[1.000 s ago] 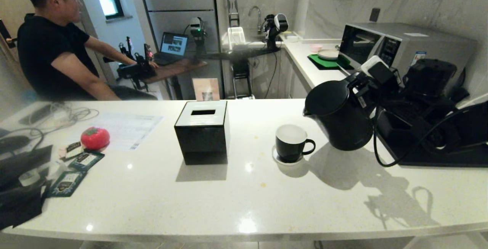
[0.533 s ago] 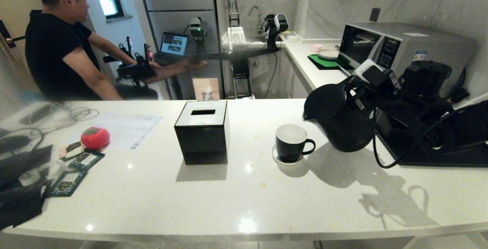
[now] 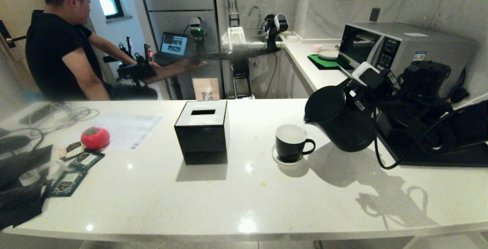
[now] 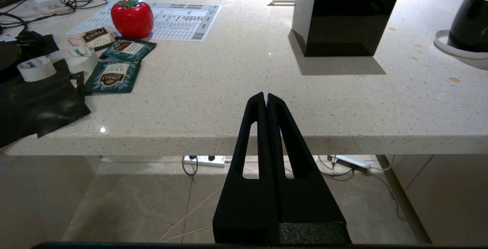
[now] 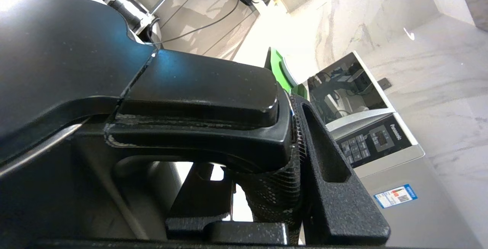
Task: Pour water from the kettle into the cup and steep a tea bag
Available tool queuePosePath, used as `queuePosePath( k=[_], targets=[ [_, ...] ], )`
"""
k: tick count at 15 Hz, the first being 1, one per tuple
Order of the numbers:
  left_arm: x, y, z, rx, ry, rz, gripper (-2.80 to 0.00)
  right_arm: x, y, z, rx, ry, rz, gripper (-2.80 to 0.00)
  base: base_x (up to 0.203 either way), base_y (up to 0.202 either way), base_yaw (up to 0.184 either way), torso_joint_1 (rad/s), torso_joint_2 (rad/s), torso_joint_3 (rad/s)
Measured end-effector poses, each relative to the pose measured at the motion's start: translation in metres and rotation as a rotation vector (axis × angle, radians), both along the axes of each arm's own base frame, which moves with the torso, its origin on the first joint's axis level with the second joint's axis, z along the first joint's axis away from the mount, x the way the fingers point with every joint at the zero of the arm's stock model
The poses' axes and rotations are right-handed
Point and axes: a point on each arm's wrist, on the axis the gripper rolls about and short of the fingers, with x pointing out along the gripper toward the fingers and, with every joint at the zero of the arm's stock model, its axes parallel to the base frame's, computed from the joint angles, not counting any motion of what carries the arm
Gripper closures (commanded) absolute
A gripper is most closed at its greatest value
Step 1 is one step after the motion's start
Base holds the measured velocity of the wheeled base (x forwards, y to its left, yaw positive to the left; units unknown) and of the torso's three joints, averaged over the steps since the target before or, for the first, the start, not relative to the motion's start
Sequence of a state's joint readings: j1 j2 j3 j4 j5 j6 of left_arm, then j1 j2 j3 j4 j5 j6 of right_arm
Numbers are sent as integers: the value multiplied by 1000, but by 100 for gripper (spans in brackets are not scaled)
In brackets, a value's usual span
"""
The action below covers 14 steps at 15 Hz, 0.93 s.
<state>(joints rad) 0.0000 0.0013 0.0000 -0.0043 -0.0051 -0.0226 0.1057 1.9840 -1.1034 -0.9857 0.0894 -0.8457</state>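
Your right gripper (image 3: 360,89) clamps the handle of the matte black kettle (image 3: 339,117), tilted, its spout just above and right of the cup (image 3: 291,143). The cup sits mid-counter (image 3: 244,188) with open room toward the near edge. Your left gripper (image 4: 265,98) hangs before that edge, fingers pressed together.

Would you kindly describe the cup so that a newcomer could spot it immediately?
On the white counter, look right of the black cube-shaped box, just below the tilted kettle's spout. The cup is the glossy black mug with a white interior and loop handle, alone on a small white saucer.
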Motion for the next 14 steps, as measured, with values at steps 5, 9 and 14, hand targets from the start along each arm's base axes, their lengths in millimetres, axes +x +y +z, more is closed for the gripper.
queuePosePath(
  k=[5, 9, 14],
  targets=[
    [0, 0, 0, 0, 0, 0, 0, 1, 4, 1, -32, -2, 8, 0, 0, 0, 0, 0, 0, 0],
    [0, 0, 0, 0, 0, 0, 0, 3, 12, 2, -52, -14, 18, 0, 0, 0, 0, 0, 0, 0],
    [0, 0, 0, 0, 0, 0, 0, 3, 17, 2, -90, -25, 13, 0, 0, 0, 0, 0, 0, 0]
  ],
)
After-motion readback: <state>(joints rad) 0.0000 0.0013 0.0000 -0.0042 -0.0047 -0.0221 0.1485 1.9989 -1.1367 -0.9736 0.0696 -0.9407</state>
